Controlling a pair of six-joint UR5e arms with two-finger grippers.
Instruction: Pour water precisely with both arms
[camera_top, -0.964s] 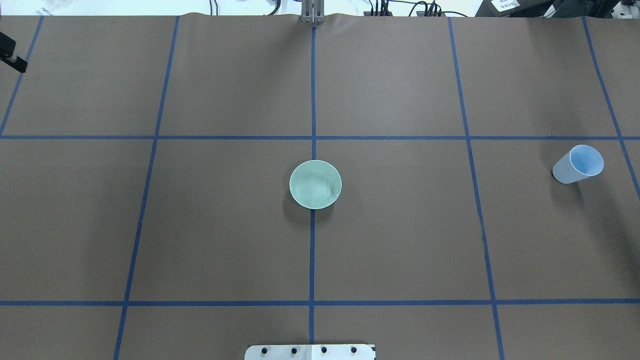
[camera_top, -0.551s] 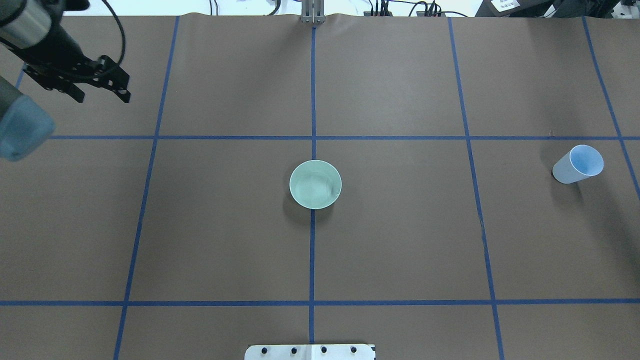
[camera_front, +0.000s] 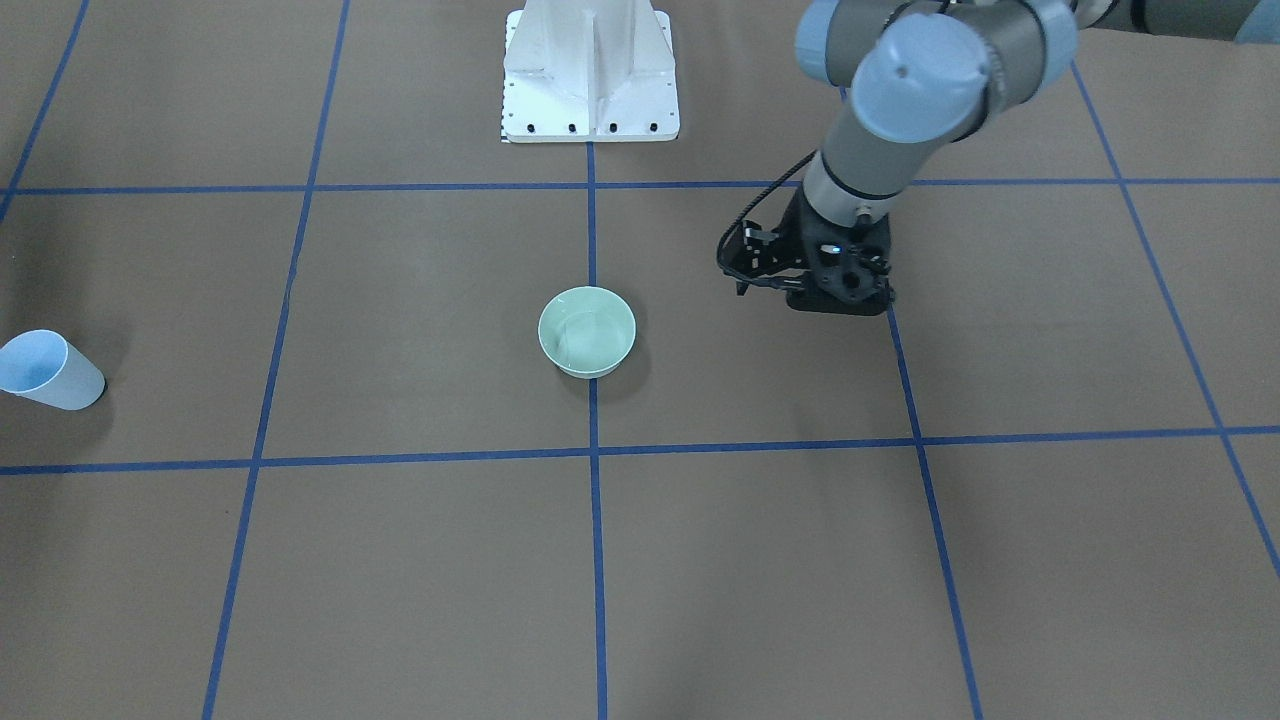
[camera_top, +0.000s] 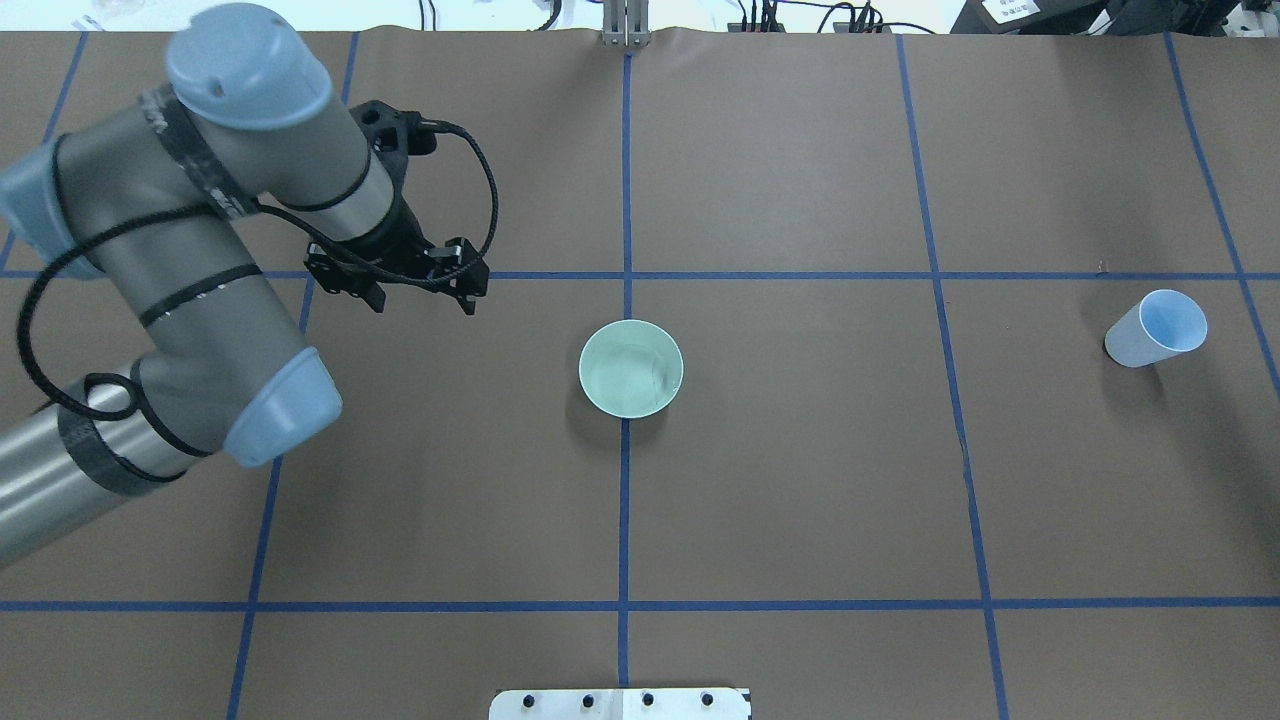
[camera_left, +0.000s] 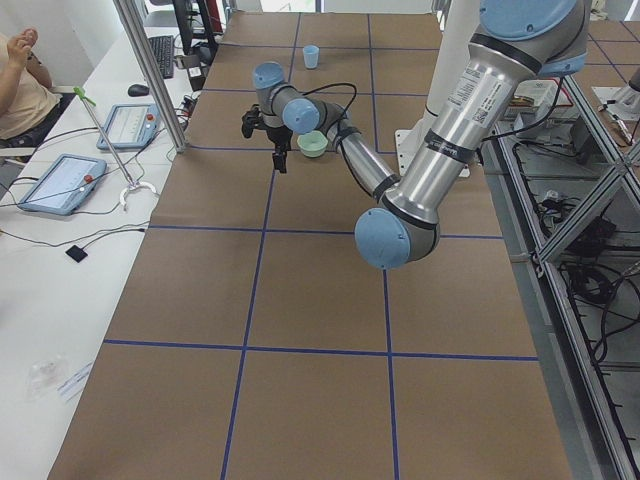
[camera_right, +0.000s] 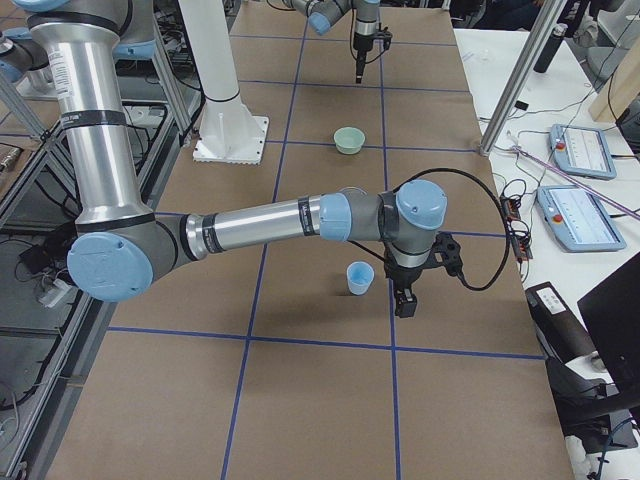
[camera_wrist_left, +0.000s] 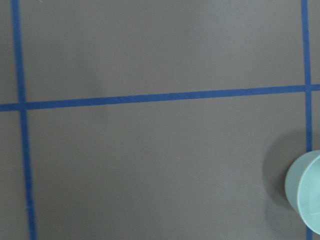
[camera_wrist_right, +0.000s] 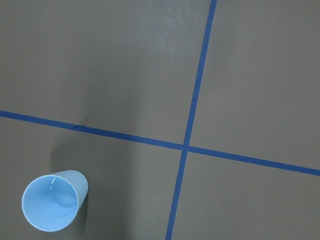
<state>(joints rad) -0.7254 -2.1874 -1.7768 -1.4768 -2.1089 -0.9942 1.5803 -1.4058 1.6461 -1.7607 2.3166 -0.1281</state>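
A pale green bowl (camera_top: 631, 368) stands at the table's centre; it looks empty. It also shows in the front view (camera_front: 587, 331) and at the right edge of the left wrist view (camera_wrist_left: 306, 192). A light blue cup (camera_top: 1157, 327) stands upright at the far right, seen from above in the right wrist view (camera_wrist_right: 52, 207). My left gripper (camera_top: 422, 296) is open and empty, pointing down, left of and beyond the bowl. My right gripper (camera_right: 404, 304) shows only in the exterior right view, just beside the cup (camera_right: 360, 278); it is open.
The white pedestal base (camera_front: 590, 75) stands at the table's near edge on the centre line. Blue tape lines divide the brown table cover (camera_top: 800, 480). An aluminium post (camera_left: 150, 80) and operator tablets (camera_left: 62, 182) stand beyond the far edge.
My left arm has swung in from the far left corner toward the table's centre, its gripper now near the bowl. The bowl and cup have not moved.
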